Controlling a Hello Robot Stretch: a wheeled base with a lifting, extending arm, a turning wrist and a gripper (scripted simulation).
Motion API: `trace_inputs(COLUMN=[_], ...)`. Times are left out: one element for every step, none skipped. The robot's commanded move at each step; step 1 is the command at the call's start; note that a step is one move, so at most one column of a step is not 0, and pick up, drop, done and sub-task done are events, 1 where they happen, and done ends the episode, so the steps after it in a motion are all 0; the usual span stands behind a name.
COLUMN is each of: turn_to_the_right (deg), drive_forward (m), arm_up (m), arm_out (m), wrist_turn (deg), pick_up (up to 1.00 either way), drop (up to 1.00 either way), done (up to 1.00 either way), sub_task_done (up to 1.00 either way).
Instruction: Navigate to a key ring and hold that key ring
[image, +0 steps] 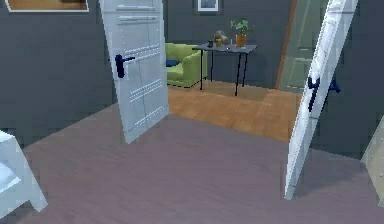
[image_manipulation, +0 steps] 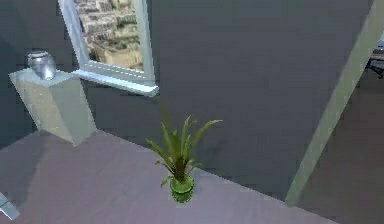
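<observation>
Claw state: cannot tell. Ahead, white door (image: 140, 65) and second white door (image: 312, 100) stand ajar. Beyond them is dark table (image: 248, 47) with potted plant (image: 240, 30) and small blobs (image: 218, 40) on top. Key ring's place: cannot tell. Green armchair (image: 183, 66) beside table.

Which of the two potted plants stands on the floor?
The spiky-leaved green plant in a green pot, beside the dark wall. The other, a small leafy plant, sits on the dark table.

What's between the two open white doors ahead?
In the forward view, bare floor, grey then wooden, lies between its left door and its right door; beyond stand a dark table and a green armchair.
</observation>
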Motion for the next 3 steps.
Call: trace_inputs(turn_to_the_right=[3.0, 0.0, 0.0], drive_forward=[0.00, 1.00, 0.25], arm_up=[0.00, 0.00, 0.00], arm_out=[0.00, 0.00, 0.00], wrist_turn=[0.0, 0.0, 0.0], pick_up=[0.00, 0.00, 0.00], drop=[0.00, 0.00, 0.00], done=[0.00, 0.00, 0.00], sub_task_done=[0.00, 0.00, 0.00])
